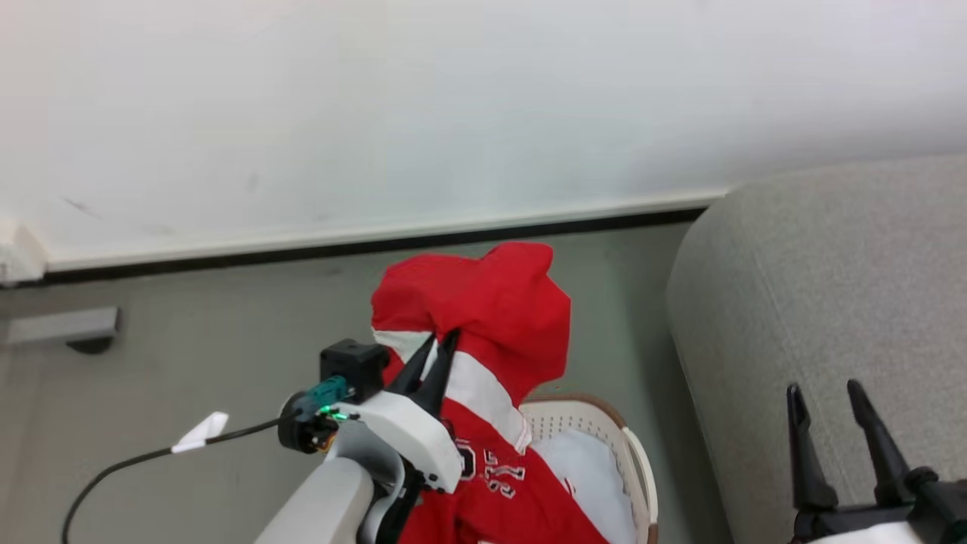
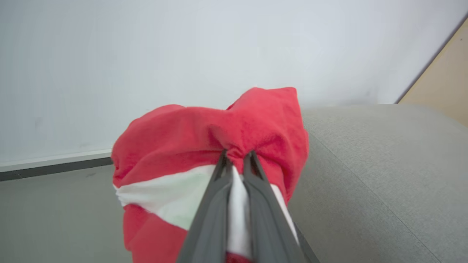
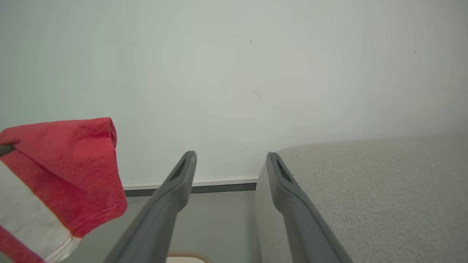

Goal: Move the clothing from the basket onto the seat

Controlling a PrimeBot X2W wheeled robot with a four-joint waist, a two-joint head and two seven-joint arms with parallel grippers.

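- The clothing (image 1: pixel 491 302), a soft red knit with a white stripe, hangs bunched above the basket (image 1: pixel 582 423).
- The left fingers (image 1: pixel 440 374) angle upward, clenched on the cloth at the stripe.
- The perforated white basket stands on the floor (image 1: pixel 227 347) beside the rounded, grey-woven seat (image 1: pixel 816 302).
- The right fingers (image 1: pixel 802 446) point up, spread and empty, over the seat.

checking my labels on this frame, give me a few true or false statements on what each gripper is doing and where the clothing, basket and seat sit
1. The left gripper is shut on the red clothing. True.
2. The right gripper holds a garment. False: it is open with nothing between its fingers.
3. The clothing lies spread on the seat. False: it hangs from the left gripper, off the seat and over the basket.
4. In the head view the basket sits to the left of the seat. True.
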